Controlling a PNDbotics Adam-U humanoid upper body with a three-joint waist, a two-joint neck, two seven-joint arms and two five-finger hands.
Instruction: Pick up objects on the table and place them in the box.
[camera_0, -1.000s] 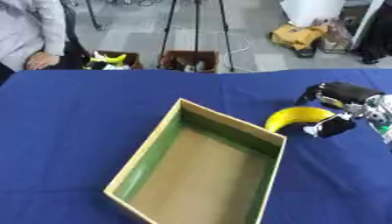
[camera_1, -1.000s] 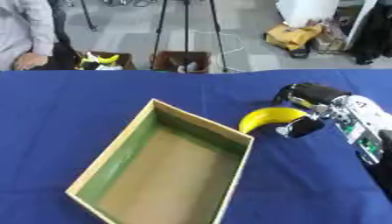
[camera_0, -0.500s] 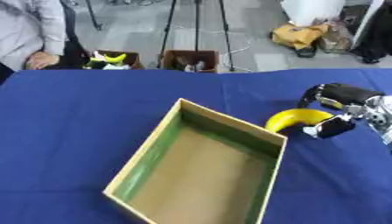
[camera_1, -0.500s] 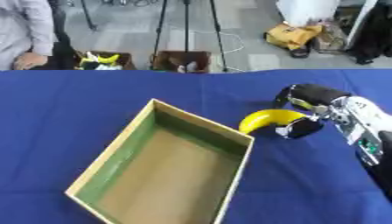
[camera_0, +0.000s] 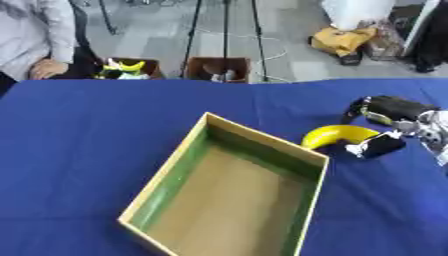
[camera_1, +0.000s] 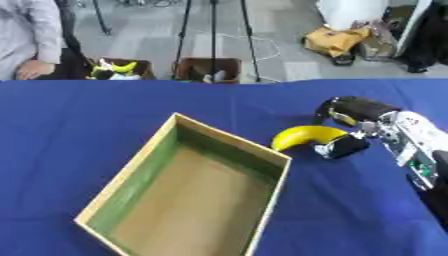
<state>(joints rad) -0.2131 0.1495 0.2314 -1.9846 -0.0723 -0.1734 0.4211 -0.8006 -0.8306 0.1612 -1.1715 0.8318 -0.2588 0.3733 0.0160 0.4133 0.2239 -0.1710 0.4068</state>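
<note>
A yellow banana (camera_1: 303, 135) is held just off the right rim of an open box (camera_1: 231, 142) with green inner walls and a brown floor. My right hand (camera_1: 354, 125) comes in from the right, fingers above and thumb below curled round the banana's right end. The banana's free tip points at the box's far right corner. Nothing lies inside the box. My left hand shows in neither view.
The blue tablecloth (camera_0: 96, 130) covers the whole table. Beyond the far edge stand two small brown boxes on the floor (camera_0: 217, 68), one holding a banana, beside tripod legs. A person sits at the far left.
The banana and my right hand have stayed almost still beside the box's right rim; the box has not moved.
</note>
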